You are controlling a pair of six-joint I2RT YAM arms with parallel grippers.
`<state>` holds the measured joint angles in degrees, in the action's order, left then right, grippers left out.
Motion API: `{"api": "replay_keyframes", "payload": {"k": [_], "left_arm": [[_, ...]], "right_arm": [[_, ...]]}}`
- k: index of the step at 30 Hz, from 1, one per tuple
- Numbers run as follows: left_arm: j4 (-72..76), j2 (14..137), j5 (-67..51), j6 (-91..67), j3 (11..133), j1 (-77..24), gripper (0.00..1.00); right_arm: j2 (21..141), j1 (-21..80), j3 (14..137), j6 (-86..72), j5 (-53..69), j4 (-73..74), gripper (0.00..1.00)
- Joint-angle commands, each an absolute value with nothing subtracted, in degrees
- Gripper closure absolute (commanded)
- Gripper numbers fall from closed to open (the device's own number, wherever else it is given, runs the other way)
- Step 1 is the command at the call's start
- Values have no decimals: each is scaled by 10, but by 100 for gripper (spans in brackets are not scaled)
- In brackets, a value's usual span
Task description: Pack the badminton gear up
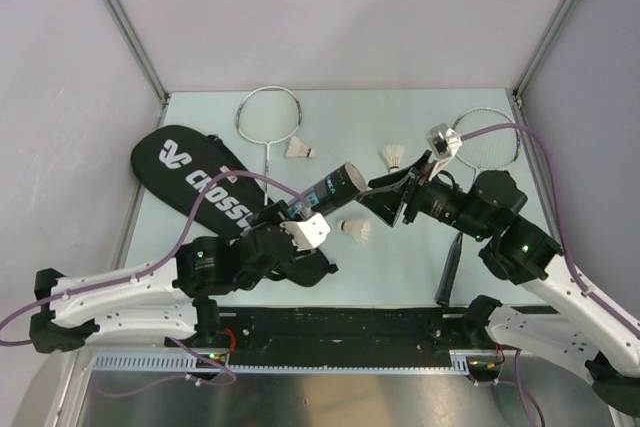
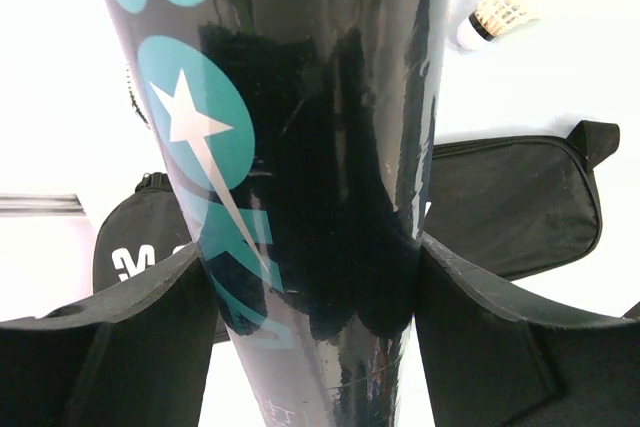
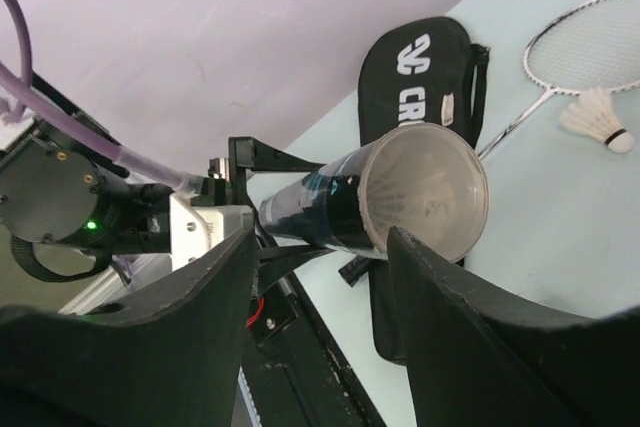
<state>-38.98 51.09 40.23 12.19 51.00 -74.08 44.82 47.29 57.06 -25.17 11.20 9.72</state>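
Observation:
My left gripper [image 1: 303, 213] is shut on the long black tube [image 1: 333, 190] with teal lettering and holds it tilted above the table, open end toward the right. In the left wrist view the tube [image 2: 300, 147] fills the gap between the fingers [image 2: 110, 337]. My right gripper [image 1: 378, 201] is open and empty, just off the tube's mouth [image 3: 425, 192]; only a smooth, pale surface shows there. Three white shuttlecocks lie on the table: one [image 1: 300, 150], another [image 1: 393, 156] and a third [image 1: 355, 231]. The black racket bag [image 1: 200, 182] lies at the left.
One silver racket [image 1: 268, 117] lies at the back, its shaft running under the bag. The other racket's head [image 1: 487, 138] lies at the back right, its black handle [image 1: 448, 269] near the right arm. Walls enclose the table on three sides.

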Motion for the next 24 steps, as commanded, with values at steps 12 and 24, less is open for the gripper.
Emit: {"api": "replay_keyframes", "payload": {"k": [12,24], "left_arm": [[-368,487,452,153,508,-788,49],[-368,487,496,164,496,-789,51]], "right_arm": [[500,441,595,-211,243,98,66],[458,329,576,-222,434,86,100]]}}
